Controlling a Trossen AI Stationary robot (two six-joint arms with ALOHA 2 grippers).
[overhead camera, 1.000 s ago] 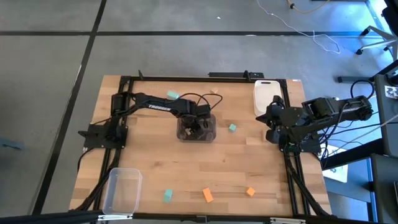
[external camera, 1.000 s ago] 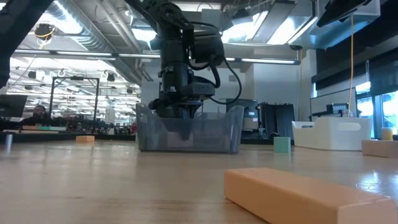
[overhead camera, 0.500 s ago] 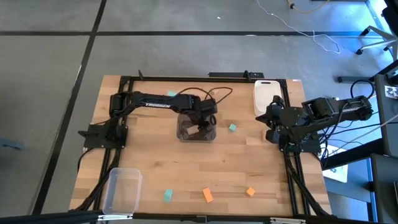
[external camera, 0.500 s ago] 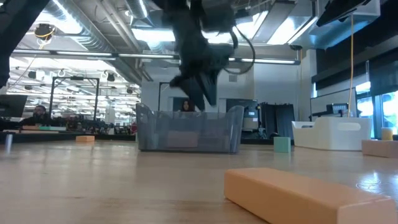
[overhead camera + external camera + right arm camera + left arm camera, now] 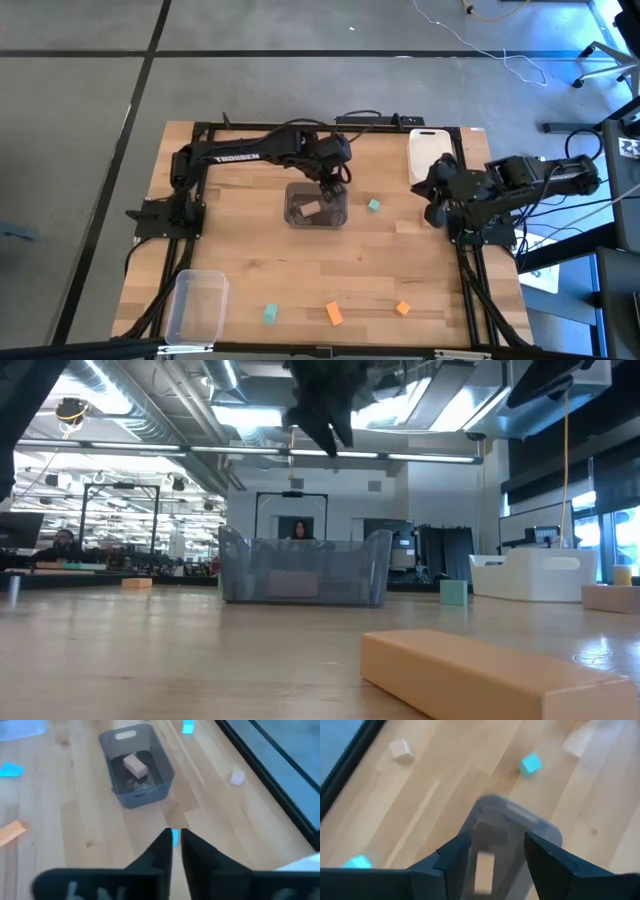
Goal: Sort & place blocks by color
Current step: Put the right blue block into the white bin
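My left gripper (image 5: 335,182) hangs open and empty above the far right corner of the dark grey bin (image 5: 317,206); in the low view it shows high over the bin (image 5: 300,575). One tan block (image 5: 310,210) lies on the bin's floor, seen between my open fingers in the left wrist view (image 5: 483,869). A teal block (image 5: 373,205) rests flat on the table right of the bin. Near the front edge lie a teal block (image 5: 270,315) and two orange blocks (image 5: 334,313) (image 5: 402,308). My right gripper (image 5: 176,845) waits at the table's right edge, fingers nearly together, touching nothing.
A white bin (image 5: 428,155) stands at the far right corner and a clear bin (image 5: 195,305) at the near left corner. A small tan block (image 5: 400,750) and another teal block (image 5: 357,862) lie on the table beyond the grey bin. Black frame rails edge the table.
My left gripper has risen out of the grey bin, well clear of its rim, and drawn toward the table's far edge. The tan block it covered now lies uncovered on the bin's floor. My right arm has kept still.
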